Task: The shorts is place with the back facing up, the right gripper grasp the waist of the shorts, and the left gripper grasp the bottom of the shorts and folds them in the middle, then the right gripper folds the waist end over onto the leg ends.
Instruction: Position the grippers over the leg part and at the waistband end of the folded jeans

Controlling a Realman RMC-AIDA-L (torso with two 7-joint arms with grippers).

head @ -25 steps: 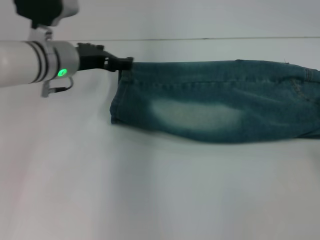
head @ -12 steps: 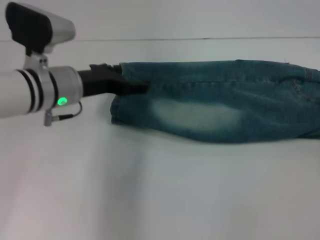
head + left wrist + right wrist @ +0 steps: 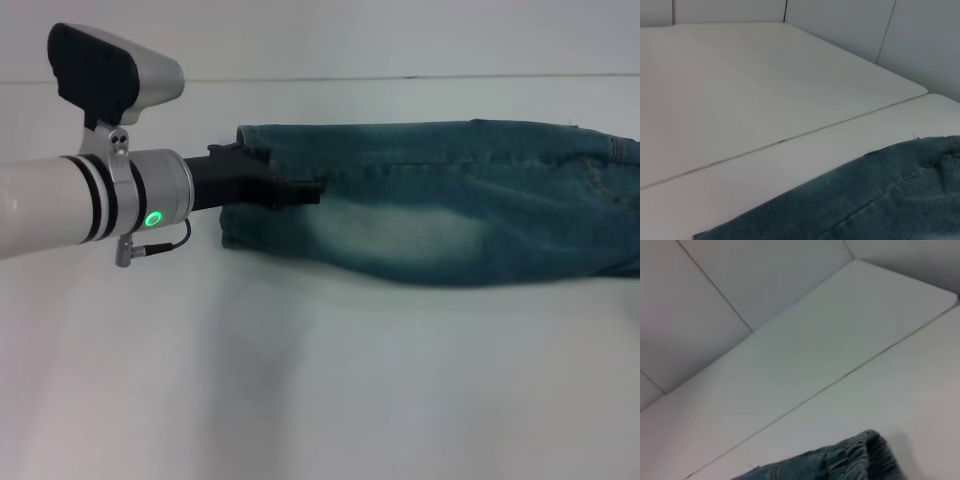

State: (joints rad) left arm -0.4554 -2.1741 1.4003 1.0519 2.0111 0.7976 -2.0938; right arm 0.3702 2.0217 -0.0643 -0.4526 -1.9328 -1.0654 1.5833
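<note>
White table (image 3: 300, 380), folded shorts (image 3: 450, 215), left end effector (image 3: 305, 190) over leg ends (image 3: 235, 215) (grip state unclear).

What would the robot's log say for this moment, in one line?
shorts: folded lengthwise, flat | left gripper: over leg ends | right gripper: out of sight

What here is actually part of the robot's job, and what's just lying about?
Part of the job:
- the shorts, folded lengthwise on the table
- the left claw, over the shorts' leg-hem end
- the waist, the ruched band, seen from the right wrist camera

Just there:
- the white table; nothing else lies about

The right claw isn't in view.
</note>
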